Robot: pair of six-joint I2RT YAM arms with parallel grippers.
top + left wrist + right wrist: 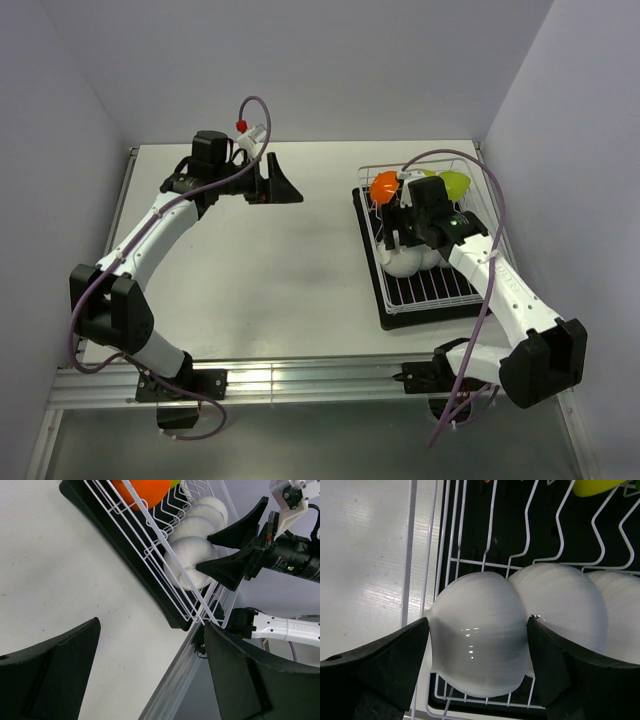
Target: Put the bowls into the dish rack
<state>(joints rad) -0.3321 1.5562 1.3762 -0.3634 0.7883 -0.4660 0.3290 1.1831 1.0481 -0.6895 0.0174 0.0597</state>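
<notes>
While the left hand (283, 190) hangs released and empty over the surface (300, 262), the right hand (477, 626) grasps a white bowl (476, 652) on edge at the near end of the rack (440, 288). The bowl should settle between prongs before release.

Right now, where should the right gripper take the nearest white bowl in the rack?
Across the domed back of the white bowl, from above: it stands on edge in the rack, only one flank free, where the right gripper spans it.
</notes>
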